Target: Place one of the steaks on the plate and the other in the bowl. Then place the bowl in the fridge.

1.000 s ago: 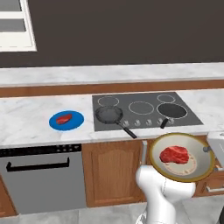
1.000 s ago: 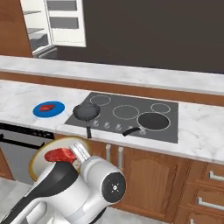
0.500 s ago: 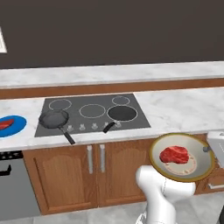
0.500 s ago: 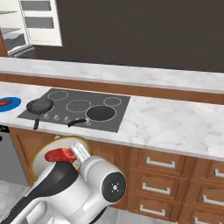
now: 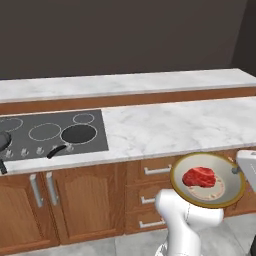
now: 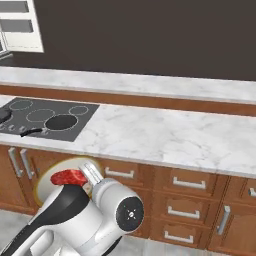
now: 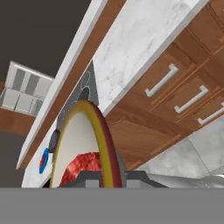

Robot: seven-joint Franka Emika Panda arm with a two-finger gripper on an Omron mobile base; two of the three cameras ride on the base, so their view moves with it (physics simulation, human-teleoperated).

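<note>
The arm hides the lower part of the bowl (image 6: 50, 175) in the right base view. The stovetop (image 5: 45, 132) is cut off at the left edge. The plate (image 7: 43, 162) is out of frame.

Beside the white-grey marbled counter (image 5: 170, 127) — dark cooktop (image 5: 47, 134), wood-brown cabinets (image 5: 75, 200) — a bright red steak (image 5: 199, 177) on the tan, brown-rimmed bowl (image 5: 226, 194).

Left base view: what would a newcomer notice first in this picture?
The tan bowl with a red steak inside, held up in front of the wooden drawers, below the counter edge. Behind it lies the white marble counter, with the dark cooktop on the left.
</note>
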